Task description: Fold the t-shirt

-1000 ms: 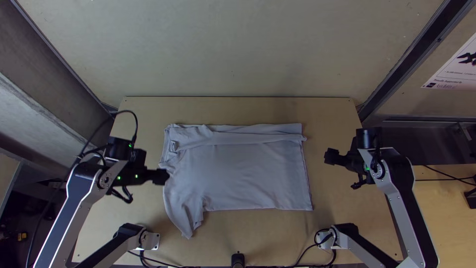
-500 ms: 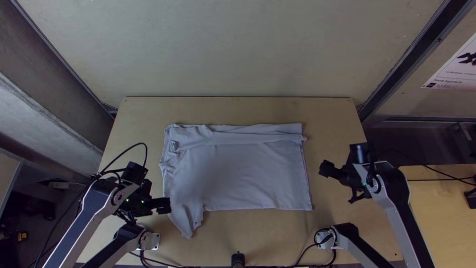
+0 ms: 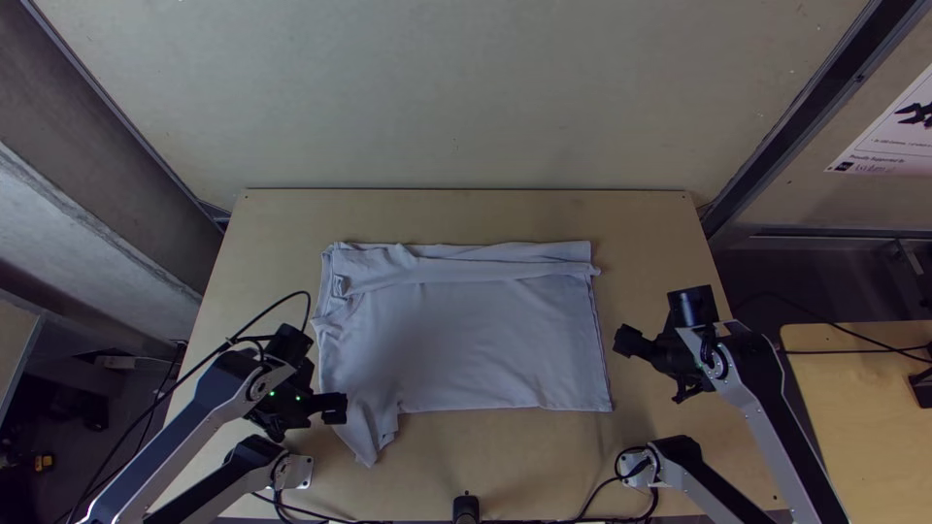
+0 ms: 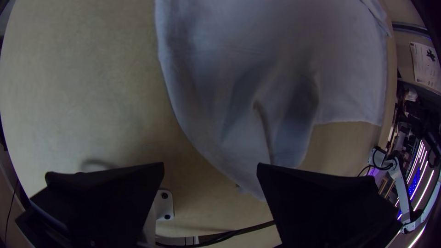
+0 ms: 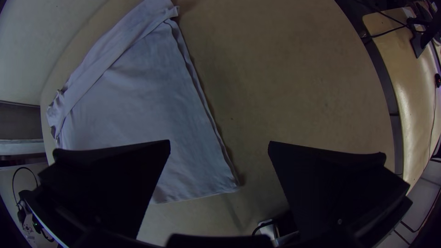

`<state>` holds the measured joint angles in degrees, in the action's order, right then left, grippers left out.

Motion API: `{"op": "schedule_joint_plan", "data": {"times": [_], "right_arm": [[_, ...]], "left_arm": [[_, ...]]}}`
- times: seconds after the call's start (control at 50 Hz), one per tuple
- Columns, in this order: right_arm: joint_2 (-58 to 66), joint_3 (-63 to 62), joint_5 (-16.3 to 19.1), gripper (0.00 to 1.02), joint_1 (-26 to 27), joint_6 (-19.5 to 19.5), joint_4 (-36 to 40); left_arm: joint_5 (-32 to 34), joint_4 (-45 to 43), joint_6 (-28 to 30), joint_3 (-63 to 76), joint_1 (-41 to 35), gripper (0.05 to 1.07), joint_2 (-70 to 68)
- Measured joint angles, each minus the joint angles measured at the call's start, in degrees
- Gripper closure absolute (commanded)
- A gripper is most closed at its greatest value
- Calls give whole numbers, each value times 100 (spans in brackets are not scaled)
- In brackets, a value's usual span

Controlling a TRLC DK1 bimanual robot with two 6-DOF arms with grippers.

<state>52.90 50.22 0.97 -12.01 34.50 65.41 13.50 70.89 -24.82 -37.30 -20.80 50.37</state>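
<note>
1. Preparation first: we have the t-shirt [image 3: 466, 340] flat on the counter [image 3: 524, 466], its far side turned over in a long strip [image 3: 505, 273], the near sleeve [image 3: 372, 429] jutting towards us; folding that near side inwards looks like the step in hand.
2. Left pincer [image 4: 210, 164] is wide, by the sleeve's outer edge, with nothing in it; we should lower it squarely and take every layer (the ridge [image 4: 262, 121] in the sleeve could tempt us into a shallow pinch).
3. Right pincer [image 5: 219, 142] is wide and empty too, just beyond the straight end; we would bring it to the near corner [image 5: 229, 182] and close there.
4. With both ends gripped, we should lift together, low and level, keeping the near edge taut; lay it down parallel to the strip, then release gently; soft cloth will likely ruck if one side leads.
</note>
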Motion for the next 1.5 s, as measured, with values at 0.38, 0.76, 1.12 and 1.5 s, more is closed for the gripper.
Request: {"op": "schedule_joint_plan", "data": {"times": [0.38,0.76,1.12,1.5], "right_arm": [[299,-125,238,10,-140,0,-44],[337,-566,299,10,-149,-173,-50],[354,-1150,302,12,-262,-326,-57],[1047,-1392,715,12,-553,-459,-63]], "left_arm": [[-437,-726,-179,227,-807,14,999],[-673,-857,-175,188,-1298,99,1550],[-662,-1032,-63,151,-1320,105,1541],[-713,-1196,87,0,-970,105,1438]]}}
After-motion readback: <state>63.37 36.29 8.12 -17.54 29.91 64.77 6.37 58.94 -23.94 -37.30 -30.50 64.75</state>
